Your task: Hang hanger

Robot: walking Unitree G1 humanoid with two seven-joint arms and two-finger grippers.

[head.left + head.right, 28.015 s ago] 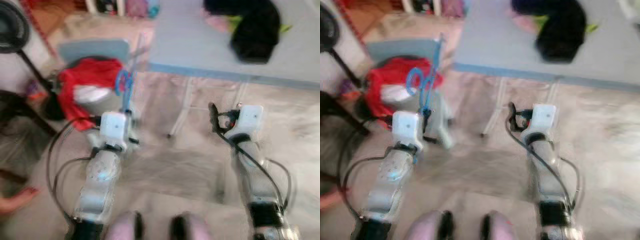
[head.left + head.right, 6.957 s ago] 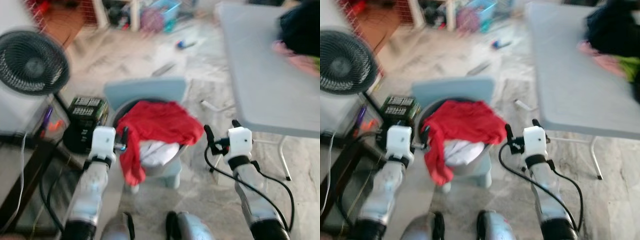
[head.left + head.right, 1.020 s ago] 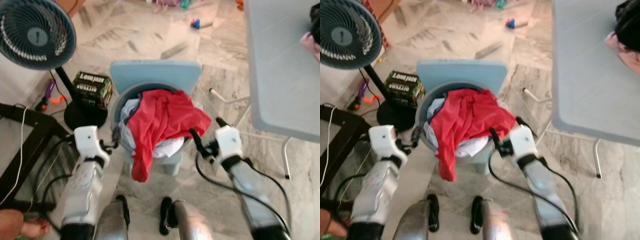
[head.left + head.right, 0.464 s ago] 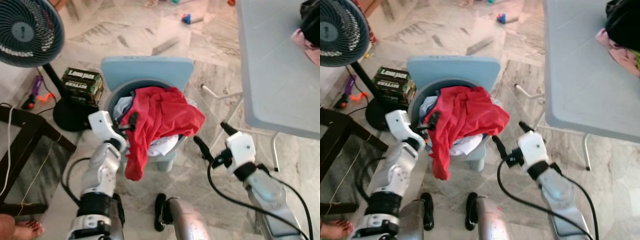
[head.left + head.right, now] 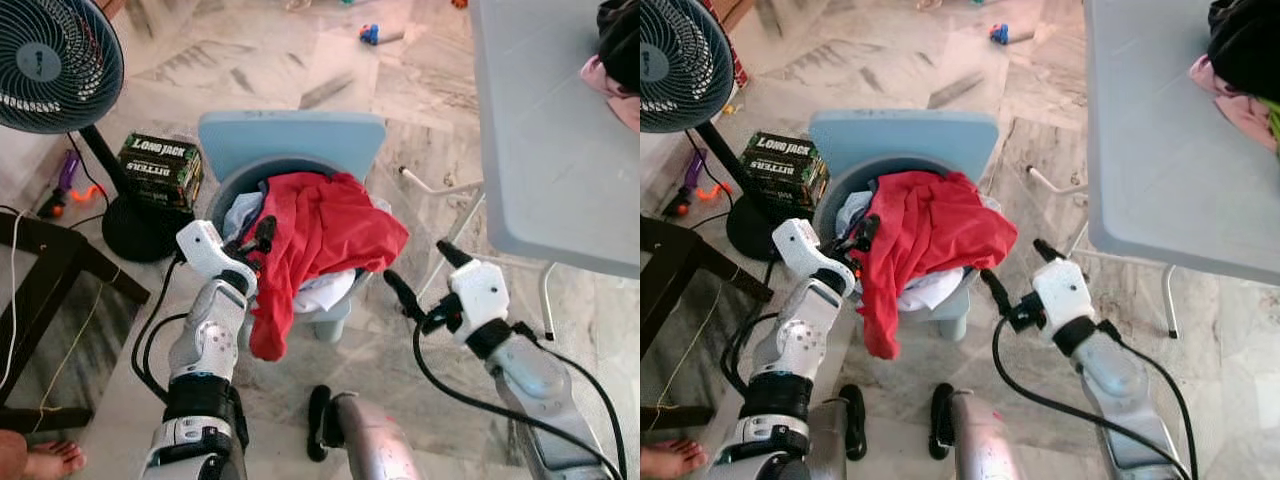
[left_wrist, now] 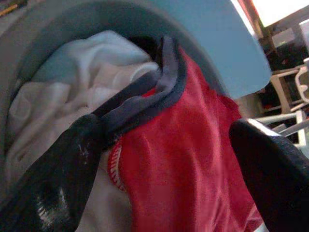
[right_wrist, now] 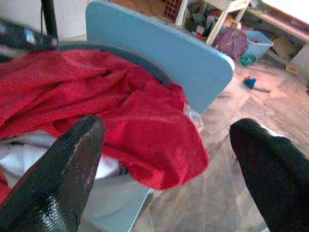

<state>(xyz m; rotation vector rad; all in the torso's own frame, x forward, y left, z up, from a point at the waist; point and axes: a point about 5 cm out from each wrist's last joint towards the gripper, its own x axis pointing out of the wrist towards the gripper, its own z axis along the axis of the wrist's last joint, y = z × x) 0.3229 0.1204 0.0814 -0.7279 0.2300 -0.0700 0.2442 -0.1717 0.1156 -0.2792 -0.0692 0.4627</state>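
2 grippers reach toward a light blue laundry basket (image 5: 300, 140) at the centre of the left eye view, heaped with a red garment (image 5: 325, 235) over white cloth (image 6: 72, 87). The left gripper (image 5: 252, 240), centre-left, has its black fingers spread at the basket's near rim, touching the red garment's dark-trimmed edge. The right gripper (image 5: 420, 275), lower right of centre, hangs with its fingers apart just beside the basket, holding nothing. No hanger can be made out. A black fan (image 5: 50, 60) fills the upper left, a Long Jack box (image 5: 160, 165) below it. A grey table (image 5: 540, 130) occupies the upper right, clothes (image 5: 615, 50) piled at its corner.
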